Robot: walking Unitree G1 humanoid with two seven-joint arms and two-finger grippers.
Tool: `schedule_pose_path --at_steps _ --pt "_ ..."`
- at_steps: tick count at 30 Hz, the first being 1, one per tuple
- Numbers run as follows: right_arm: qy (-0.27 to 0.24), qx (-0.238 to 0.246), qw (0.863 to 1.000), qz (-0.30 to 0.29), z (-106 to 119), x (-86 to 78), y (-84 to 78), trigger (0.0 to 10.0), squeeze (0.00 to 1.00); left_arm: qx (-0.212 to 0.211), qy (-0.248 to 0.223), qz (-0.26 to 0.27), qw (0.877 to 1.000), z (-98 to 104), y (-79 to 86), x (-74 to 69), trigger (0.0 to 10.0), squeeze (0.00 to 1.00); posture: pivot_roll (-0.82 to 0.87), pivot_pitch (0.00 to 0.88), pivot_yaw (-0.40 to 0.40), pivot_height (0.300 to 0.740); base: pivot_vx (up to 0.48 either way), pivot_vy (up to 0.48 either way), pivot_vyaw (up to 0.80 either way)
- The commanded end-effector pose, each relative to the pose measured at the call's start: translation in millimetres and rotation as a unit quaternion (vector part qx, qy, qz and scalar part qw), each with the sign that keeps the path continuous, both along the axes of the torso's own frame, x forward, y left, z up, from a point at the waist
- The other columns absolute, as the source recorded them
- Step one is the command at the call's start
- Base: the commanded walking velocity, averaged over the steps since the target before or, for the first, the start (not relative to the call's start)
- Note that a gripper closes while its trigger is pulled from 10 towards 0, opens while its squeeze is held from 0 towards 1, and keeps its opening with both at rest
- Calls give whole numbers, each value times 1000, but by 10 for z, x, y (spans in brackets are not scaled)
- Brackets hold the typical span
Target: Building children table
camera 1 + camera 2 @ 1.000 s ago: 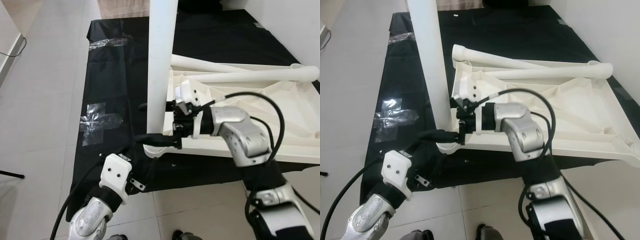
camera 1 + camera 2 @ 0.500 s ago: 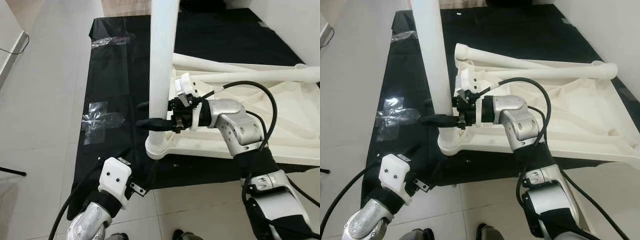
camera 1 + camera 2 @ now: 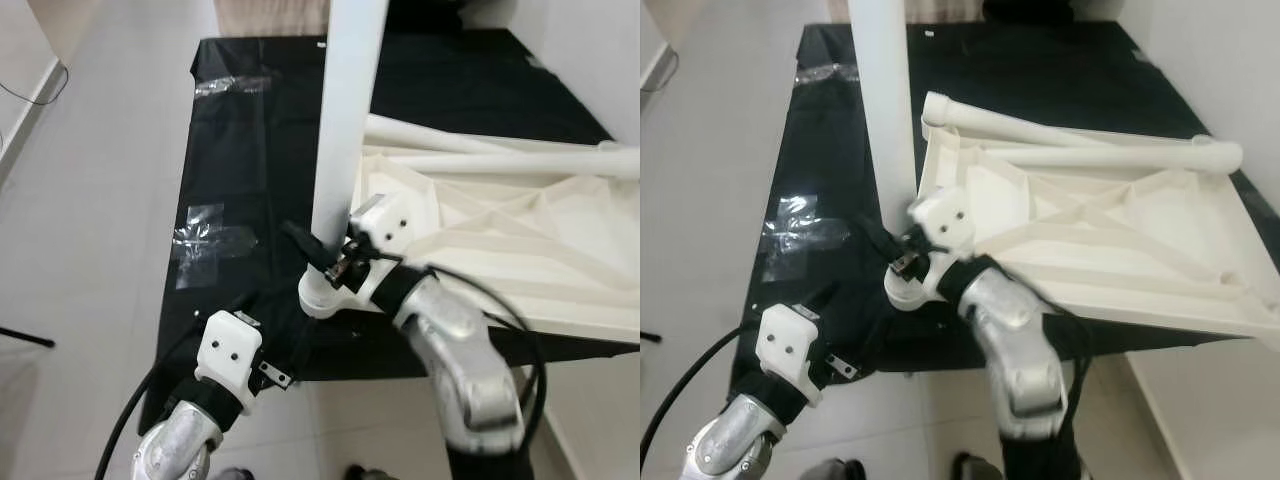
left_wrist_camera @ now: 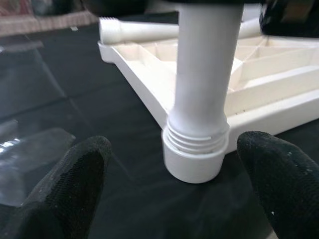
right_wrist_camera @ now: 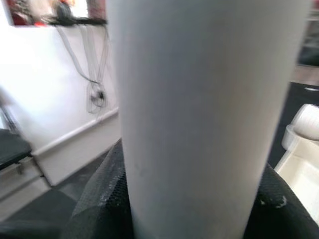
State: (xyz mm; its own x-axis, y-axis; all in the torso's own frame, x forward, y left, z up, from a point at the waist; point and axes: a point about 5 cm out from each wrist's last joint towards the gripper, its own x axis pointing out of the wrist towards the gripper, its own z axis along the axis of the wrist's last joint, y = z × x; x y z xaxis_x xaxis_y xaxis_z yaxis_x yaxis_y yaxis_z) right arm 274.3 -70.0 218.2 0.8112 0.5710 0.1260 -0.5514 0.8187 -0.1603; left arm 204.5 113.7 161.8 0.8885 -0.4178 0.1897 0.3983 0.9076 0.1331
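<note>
Nearest, the left gripper (image 4: 169,199) hovers low over a black sheet (image 3: 240,140), its fingers (image 4: 60,189) spread wide and empty either side of a threaded socket (image 4: 195,154). One white table leg (image 3: 345,130) stands upright in that socket at the near corner of an upturned white tabletop (image 3: 1110,240). The right gripper (image 3: 318,252) clamps this leg, a finger pressed on each side. Two more legs (image 3: 1040,135) lie across the tabletop's far edge. Clear tape (image 3: 210,240) sticks to the sheet further left.
</note>
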Motion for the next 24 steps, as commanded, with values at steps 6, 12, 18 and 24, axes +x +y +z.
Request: schedule_pose_path --at_steps 6,12,18,24 --pt "81 -14 997 -14 -159 293 34 10000 0 1 13 1 1000 -70 -15 53 10000 0 26 231 -56 740 0 0 0" --pt "68 27 992 107 28 249 193 10000 1000 1 9 11 1000 -63 -7 56 10000 0 30 227 -63 740 0 0 0" --pt "24 -10 967 253 201 253 143 10000 1000 2 10 7 1000 -61 -11 47 10000 0 37 228 -61 740 0 0 0" --pt "16 -57 948 312 244 445 4 10000 0 3 10 7 1000 -58 -14 20 10000 0 68 241 -72 740 0 0 0"
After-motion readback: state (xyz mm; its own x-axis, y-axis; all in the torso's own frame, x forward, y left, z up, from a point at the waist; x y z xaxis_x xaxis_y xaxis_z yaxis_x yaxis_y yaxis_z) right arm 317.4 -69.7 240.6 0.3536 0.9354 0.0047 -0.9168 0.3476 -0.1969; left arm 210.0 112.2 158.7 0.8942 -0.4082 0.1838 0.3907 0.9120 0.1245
